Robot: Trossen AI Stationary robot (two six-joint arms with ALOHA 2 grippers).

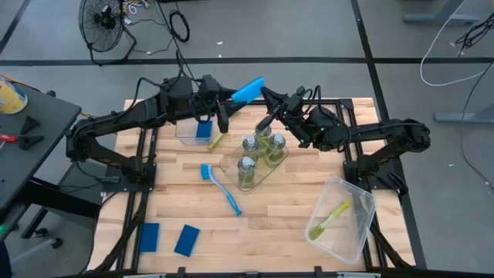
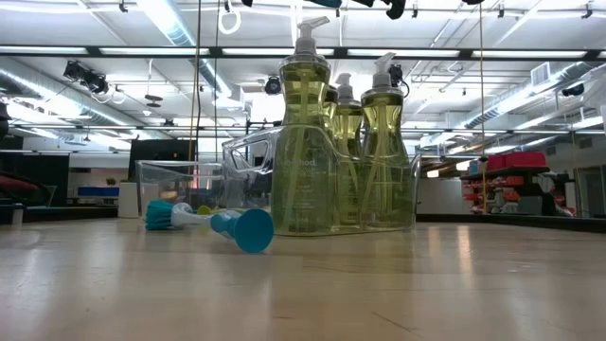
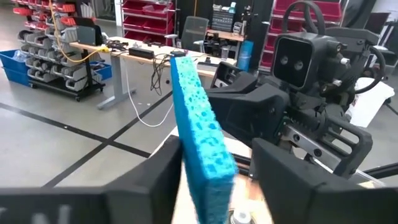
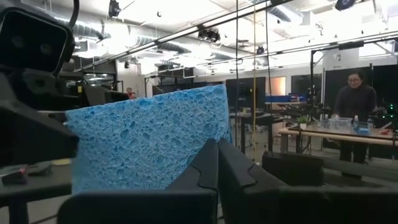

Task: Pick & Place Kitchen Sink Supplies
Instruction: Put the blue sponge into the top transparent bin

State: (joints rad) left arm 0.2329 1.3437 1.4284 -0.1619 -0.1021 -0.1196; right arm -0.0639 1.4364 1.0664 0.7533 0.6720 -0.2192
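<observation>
Both grippers meet in the air above the far middle of the table (image 1: 193,208), with a blue sponge (image 1: 248,89) between them. The right gripper (image 1: 265,94) has its fingers pressed fully together, pinching one edge of the sponge; in the right wrist view the sponge (image 4: 148,138) stands broad-face on, just past those closed fingers. The left gripper (image 1: 225,97) has its fingers spread to either side of the sponge's other end; in the left wrist view the sponge (image 3: 200,143) stands edge-on between the two dark fingers (image 3: 140,186), and I cannot tell whether they press on it.

Just below the left gripper sits a small clear bin (image 1: 185,133) holding another blue sponge (image 1: 204,130), and a yellow-green dish brush (image 1: 215,140) lies on the table beside the bin. Beneath the right gripper, a clear flat tray (image 1: 266,171) carries the clear bottles of yellow-green liquid (image 1: 248,171), bunched close together and upright; the low view shows their pump tops (image 2: 309,38). A blue dish brush (image 1: 221,188) lies on the table beside the tray, nearer the front than the left gripper.

Well apart from the right gripper, at the table's near right corner, a larger clear bin (image 1: 358,224) holds a second yellow-green dish brush (image 1: 328,218). Two more blue sponges (image 1: 168,239) lie flat at the near left, far from both grippers.

A person (image 4: 353,99) stands at a bench in the room beyond.
</observation>
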